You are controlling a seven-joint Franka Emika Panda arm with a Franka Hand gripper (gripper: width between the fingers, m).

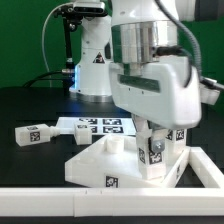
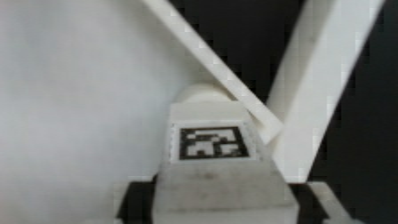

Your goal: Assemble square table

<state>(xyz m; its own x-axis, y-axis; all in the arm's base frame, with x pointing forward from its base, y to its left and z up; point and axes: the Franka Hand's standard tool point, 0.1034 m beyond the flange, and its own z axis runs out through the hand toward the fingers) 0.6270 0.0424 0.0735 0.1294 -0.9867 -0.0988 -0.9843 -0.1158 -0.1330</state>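
Note:
The square table top [image 1: 100,165] is a large white plate with a raised rim, lying at the table's front with a tag on its front edge. A stubby white socket [image 1: 116,147] stands on it near its back corner. My gripper [image 1: 152,150] is shut on a tagged white leg [image 1: 155,152] and holds it upright over the top's corner on the exterior view's right. In the wrist view the held leg [image 2: 214,140] shows its tag between my dark fingers [image 2: 139,200], with the table top [image 2: 71,100] and its rim behind. A loose leg [image 1: 32,135] lies at the exterior view's left.
The marker board [image 1: 100,124] lies flat behind the table top. A long plain white rail [image 1: 100,205] runs along the front edge. The arm's white base [image 1: 95,65] stands at the back, and more white parts [image 1: 208,92] sit at the back right.

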